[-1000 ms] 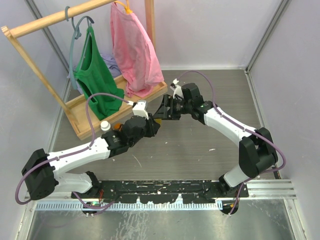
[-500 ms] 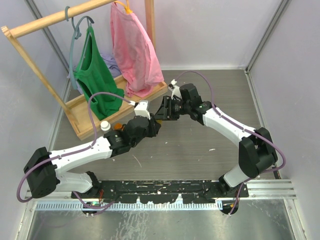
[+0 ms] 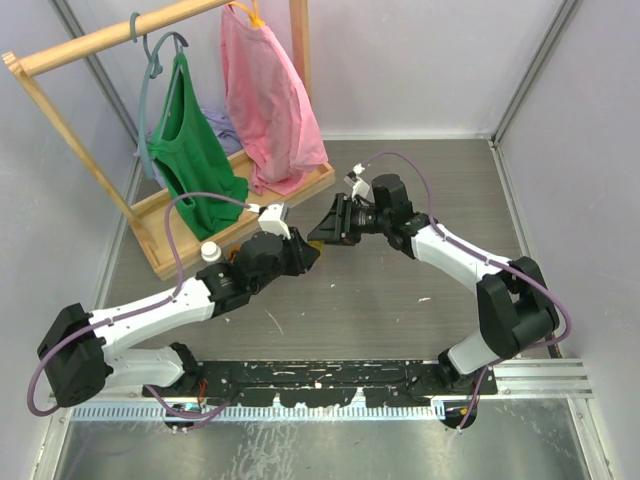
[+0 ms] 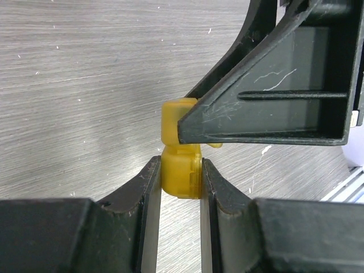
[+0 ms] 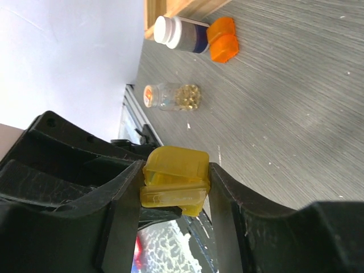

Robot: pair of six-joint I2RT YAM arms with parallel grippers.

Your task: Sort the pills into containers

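Observation:
The containers are one small translucent yellow pill box [image 3: 318,241] of two joined cells, held in the air between both arms at the table's middle. My left gripper [image 4: 181,173] is shut on the box's lower cell [image 4: 181,170]. My right gripper [image 5: 175,179] is shut on the other cell [image 5: 175,176], whose lid looks slightly raised. In the left wrist view the right gripper's finger [image 4: 267,102] covers part of the upper cell [image 4: 173,116]. In the top view the left gripper [image 3: 307,250] and right gripper [image 3: 328,233] meet tip to tip. No loose pills show.
A clear bottle of yellow pills [image 5: 173,96], a white-capped dark bottle [image 5: 179,33] and an orange pill box [image 5: 222,38] lie on the table left of the grippers. The white cap [image 3: 210,251] shows by a wooden clothes rack [image 3: 160,215] with hanging clothes.
Both arms have shifted slightly and the right gripper has closed on the yellow box. The right wrist has moved a little to the right and the left forearm has swung lower.

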